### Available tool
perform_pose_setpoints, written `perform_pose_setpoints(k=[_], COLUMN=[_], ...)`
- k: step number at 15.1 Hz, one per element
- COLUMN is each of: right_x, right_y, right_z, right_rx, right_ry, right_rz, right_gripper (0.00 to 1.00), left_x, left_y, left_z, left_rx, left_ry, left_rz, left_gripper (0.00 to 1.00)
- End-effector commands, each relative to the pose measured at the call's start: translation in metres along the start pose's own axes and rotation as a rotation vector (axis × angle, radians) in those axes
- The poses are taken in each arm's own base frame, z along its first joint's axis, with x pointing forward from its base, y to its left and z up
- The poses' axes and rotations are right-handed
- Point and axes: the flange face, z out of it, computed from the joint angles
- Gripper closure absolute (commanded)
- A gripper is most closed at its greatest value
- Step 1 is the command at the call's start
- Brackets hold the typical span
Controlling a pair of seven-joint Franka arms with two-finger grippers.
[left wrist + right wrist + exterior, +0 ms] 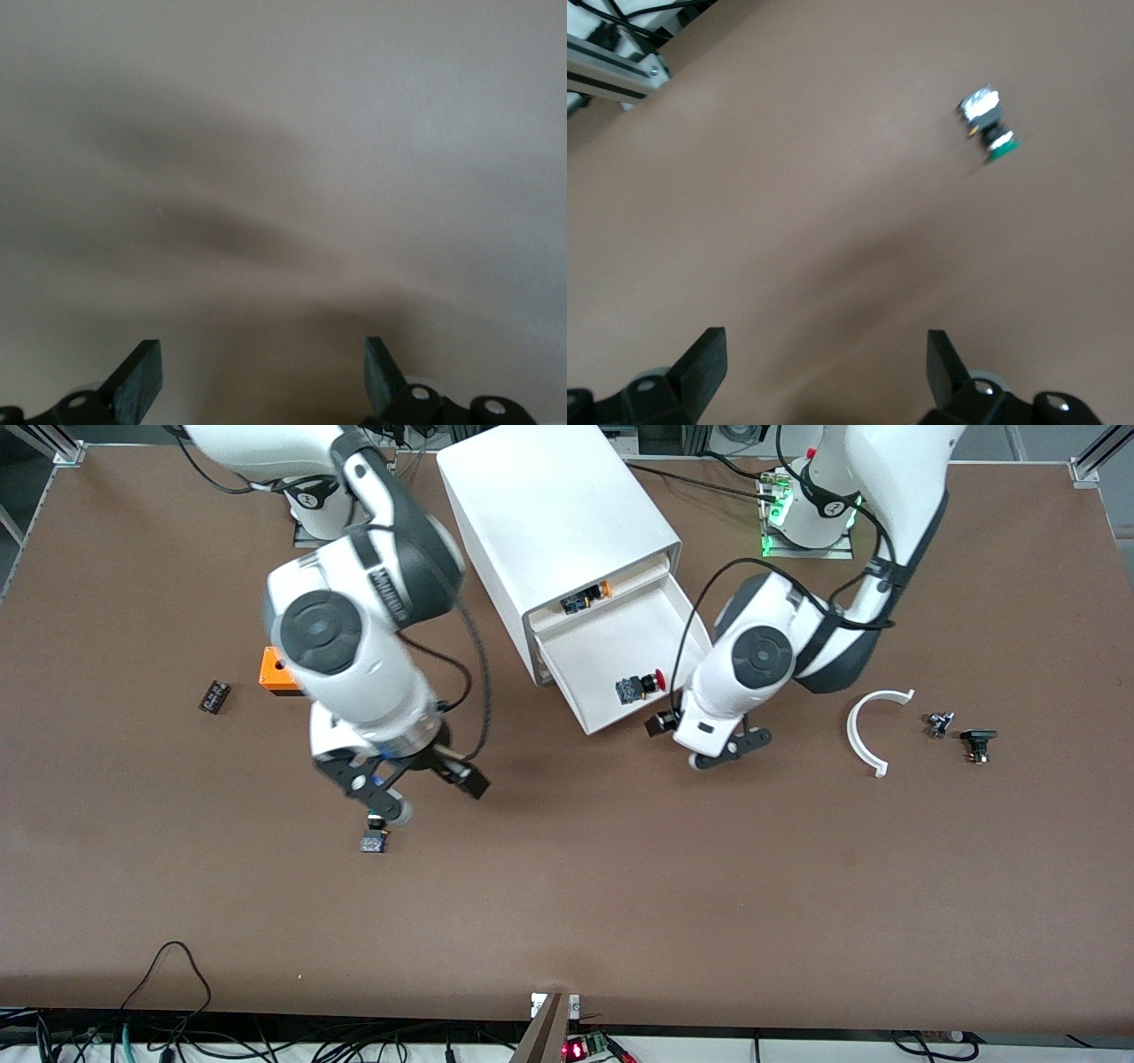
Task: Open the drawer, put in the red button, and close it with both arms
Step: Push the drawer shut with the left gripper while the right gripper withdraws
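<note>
Item: small red-capped push-button switch [640, 685] is lying at 6 o'clock in the pulled-out shallow white plastic drawer [620, 646], awaiting closing, while left claw [722, 748] and right claw [403, 779] are hovering over the brown table [620, 886], both wide open, empty.

Three push-button switches: one red button [640, 685]; one green-capped [991, 123]; one orange-capped; one cabinet [555, 540]; two arms.

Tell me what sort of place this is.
Most likely a robotics lab test bench. Two bolted-down arms work over a brown table, with loose cables along its edge. A white cabinet with the drawer pulled open holds the red button, and small electrical parts lie scattered about.
</note>
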Motion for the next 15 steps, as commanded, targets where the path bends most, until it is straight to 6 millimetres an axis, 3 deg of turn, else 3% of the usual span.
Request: perform_pose_setpoints(k=[1, 4, 10, 13, 15], right_x=[0.040, 0.081, 0.148, 0.160, 0.160], right_y=[0.038, 0.075, 0.144, 0.166, 0.180], right_z=[-0.023, -0.016, -0.004, -0.011, -0.018], right_rx=[0.008, -0.009, -0.077, -0.099, -0.102], right_ry=[-0.031, -0.037, -0.001, 0.012, 0.006], right_rz=[-0.109, -0.232, -0.400, -0.414, -0.432], right_gripper=[0.00, 0.00, 0.00, 0.00, 0.00], left_x=[-0.031, -0.066, -0.122, -0.146, -0.152], left_y=[0.002, 0.010, 0.023, 0.029, 0.030], left_z=[-0.002, 0.016, 0.030, 0.037, 0.038], left_rx=[0.026, 0.053, 0.075, 0.083, 0.084], left_ry=[0.043, 0.012, -0.021, -0.034, -0.038], left_rz=[0.000, 0.055, 0.089, 0.096, 0.093], left_gripper=[0.00, 0.00, 0.00, 0.00, 0.00])
